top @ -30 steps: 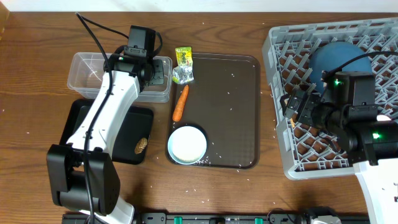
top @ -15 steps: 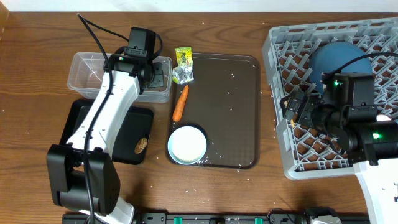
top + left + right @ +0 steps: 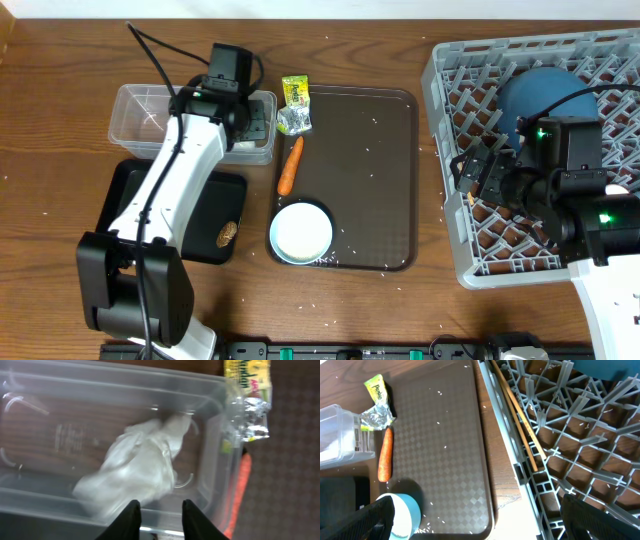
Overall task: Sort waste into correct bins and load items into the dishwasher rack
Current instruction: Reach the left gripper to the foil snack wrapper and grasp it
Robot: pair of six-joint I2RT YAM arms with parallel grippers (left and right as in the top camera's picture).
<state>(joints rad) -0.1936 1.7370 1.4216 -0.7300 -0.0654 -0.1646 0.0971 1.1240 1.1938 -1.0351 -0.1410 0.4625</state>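
Clear plastic tub at the bench's back-left has the crumpled white tissue lying loose inside. The left gripper hangs right above it, fingers a little apart, gripping nothing. The left arm reaches from the front edge up over the black tray, wrist pointing down. The right gripper sits over the grey rack's left edge, spread wide and empty, with the chopsticks lying in the rack beneath.
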